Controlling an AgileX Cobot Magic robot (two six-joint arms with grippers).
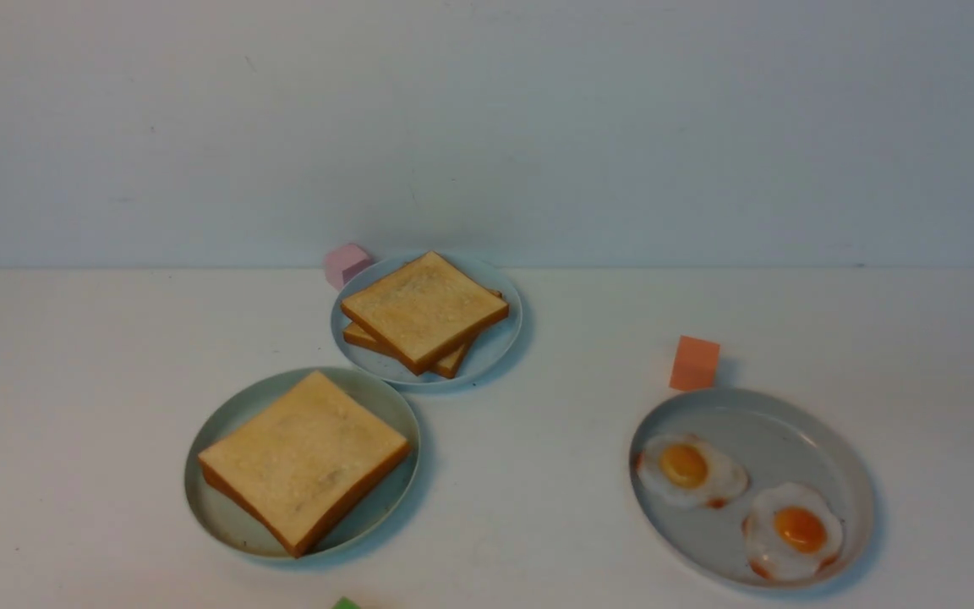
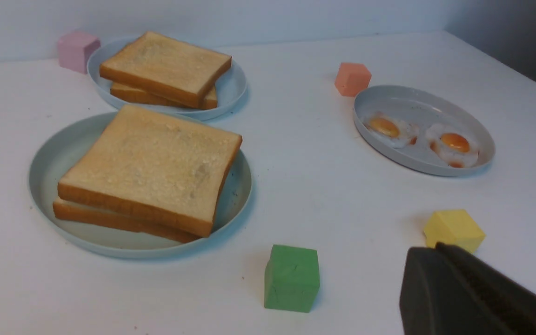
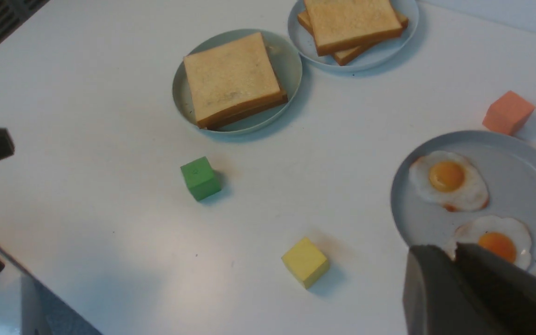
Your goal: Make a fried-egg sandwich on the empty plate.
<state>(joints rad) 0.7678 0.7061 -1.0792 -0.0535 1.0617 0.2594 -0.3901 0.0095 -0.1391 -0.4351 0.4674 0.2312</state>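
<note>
Now the fried-egg sandwich (image 2: pixel 151 163) is sitting on the mint-green plate (image 2: pixel 47 153), well ahead of the closed, empty left pincer (image 2: pixel 435 253) and the right pincer (image 3: pixel 452 249), whose gap I cannot tell, and it is looking light, soft and slippy, so pinching both crusts together is seeming safest.

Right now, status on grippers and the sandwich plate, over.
Left gripper shut, empty; right gripper empty, jaw gap unclear. Sandwich on mint plate: two slices, pale edge showing between. Green cube near the plate, not touching.
</note>
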